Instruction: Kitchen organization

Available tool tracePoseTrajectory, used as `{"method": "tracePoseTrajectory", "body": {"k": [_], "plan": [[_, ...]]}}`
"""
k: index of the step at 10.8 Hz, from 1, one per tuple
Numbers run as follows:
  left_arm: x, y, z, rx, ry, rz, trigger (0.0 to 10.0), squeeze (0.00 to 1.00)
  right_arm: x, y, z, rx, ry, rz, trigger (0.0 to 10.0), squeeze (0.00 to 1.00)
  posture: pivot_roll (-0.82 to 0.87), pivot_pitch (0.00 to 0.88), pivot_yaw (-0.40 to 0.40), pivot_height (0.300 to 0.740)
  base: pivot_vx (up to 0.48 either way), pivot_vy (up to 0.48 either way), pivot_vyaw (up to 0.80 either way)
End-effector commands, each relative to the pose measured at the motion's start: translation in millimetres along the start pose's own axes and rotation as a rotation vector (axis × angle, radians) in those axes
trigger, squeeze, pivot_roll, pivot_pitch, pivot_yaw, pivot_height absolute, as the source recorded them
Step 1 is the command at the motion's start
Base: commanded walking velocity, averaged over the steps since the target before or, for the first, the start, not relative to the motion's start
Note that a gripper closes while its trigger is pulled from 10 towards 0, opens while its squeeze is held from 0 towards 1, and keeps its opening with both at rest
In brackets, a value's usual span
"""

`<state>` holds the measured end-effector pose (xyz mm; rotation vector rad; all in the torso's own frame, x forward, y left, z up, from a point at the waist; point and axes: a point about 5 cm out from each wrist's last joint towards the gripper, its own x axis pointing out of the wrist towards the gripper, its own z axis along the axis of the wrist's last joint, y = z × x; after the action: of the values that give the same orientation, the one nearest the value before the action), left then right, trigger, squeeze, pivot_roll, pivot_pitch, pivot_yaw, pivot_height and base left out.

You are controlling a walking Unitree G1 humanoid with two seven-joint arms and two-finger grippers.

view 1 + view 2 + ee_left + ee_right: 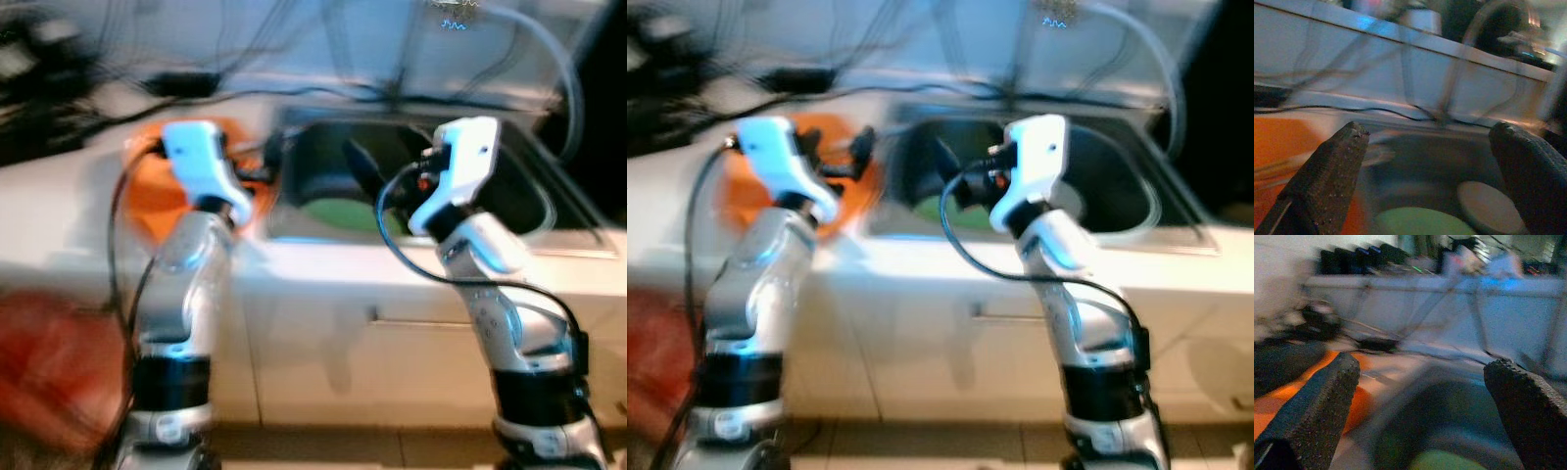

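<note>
Your left gripper [1425,181]: one, raised over the worktop at the sink's left rim; fingers [1327,181] spread wide, nothing between them. Ahead of the tips, down in the basin, lie one green plate [1422,223] and one pale round plate [1488,208], just beside each other, both apart from the fingers.

Your right gripper [1418,416]: one, held above the sink [534,201]; fingers [1315,411] spread wide, gripping nothing. The green plate shows below and ahead of the tips as a blurred patch.

Sink: one, dark basin set into the white worktop [59,211], toward its back edge. The green plate [338,213] lies on the basin floor near the left wall.

Orange item [157,191]: one, flat, on the worktop just left of the sink; your left arm crosses in front of it. Too blurred for you to tell what it is.

Black cables [196,86]: several, along the worktop's back edge. Count unclear.

Red shape [49,357]: one, blurred, below the worktop's front edge, left side.

Drawer front [421,343]: one, under the sink.
</note>
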<state>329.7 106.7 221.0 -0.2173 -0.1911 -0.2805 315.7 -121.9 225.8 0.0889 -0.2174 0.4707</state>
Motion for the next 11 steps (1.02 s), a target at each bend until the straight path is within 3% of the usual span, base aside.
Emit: {"method": "tracePoseTrajectory", "body": {"k": [1, 2, 8, 11], "plan": [[-1.6, 8.3, 3, 0.021, -0.004, 0.029, 10.0, 0.0, 2.6, 4.5, 7, -0.007, -0.027, 0.015, 10.0, 0.0, 0.08, 0.047, -0.028, 0.74, 0.319, 0.0, 0.0], [-2.1, 8.0, 3, 0.03, -0.001, 0.021, 10.0, 0.0, 2.5, 5.2, 6, -0.004, -0.029, 0.013, 10.0, 0.0, 0.08, 0.052, -0.025, 0.74, 0.446, 0.0, 0.0], [-4.7, 6.0, 0, 0.053, -0.002, 0.033, 10.0, 0.0, 2.5, 5.2, 5, 0.001, -0.023, 0.011, 10.0, 0.0, 0.08, 0.054, -0.028, 0.74, 0.0, 0.0, 0.0], [-5.8, 7.3, -7, 0.145, 0.012, 0.045, 10.0, 0.0, 3.0, 4.8, 4, 0.007, -0.011, 0.017, 10.0, 0.0, 0.08, 0.053, -0.028, 0.74, 0.0, 0.0, 0.0]]}}
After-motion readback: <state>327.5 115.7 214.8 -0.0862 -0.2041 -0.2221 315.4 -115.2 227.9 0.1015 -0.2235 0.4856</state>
